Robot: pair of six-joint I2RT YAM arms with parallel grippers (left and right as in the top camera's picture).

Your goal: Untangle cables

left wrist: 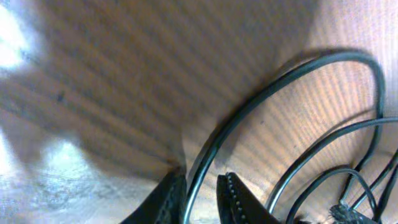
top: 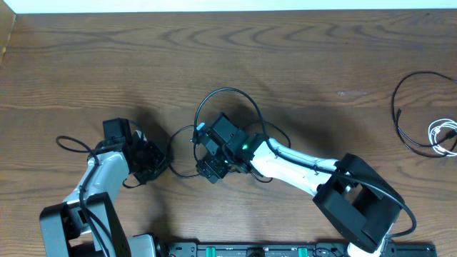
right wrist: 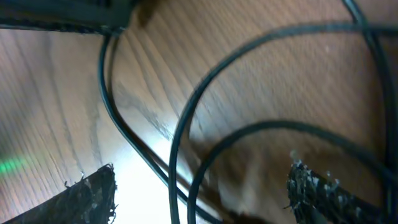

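Passing between the left gripper's (left wrist: 202,179) fingers (left wrist: 239,200), low in the left wrist view, a black cable (left wrist: 273,87) rises from the narrow gap and arcs up and over to the right; the jaws stand partly open around it. More thin black strands (left wrist: 323,140) curve beside it at the right, lying on the wooden table (left wrist: 124,81), and they meet in a blurred knot at the lower right corner. In the right wrist view the right gripper (right wrist: 200,173) has its fingers (right wrist: 93,193) spread wide apart, holding nothing, while several black strands (right wrist: 180,124) sweep across the wood between and above them; whether any strand touches a finger cannot be told. From overhead, this tangle (top: 230,90) sits at the middle of the table (top: 285,50), strands running left to the left gripper (top: 150,163). Both grippers are down at the tangle, near each other, the left arm (top: 107,175) coming in from the near left corner and the right arm (top: 293,163) slanting in from the near right. Well apart from them, by the right edge, lies a second black cable (top: 395,107) in an open curve, with a small white cable (top: 441,132) coiled just beside its lower end.
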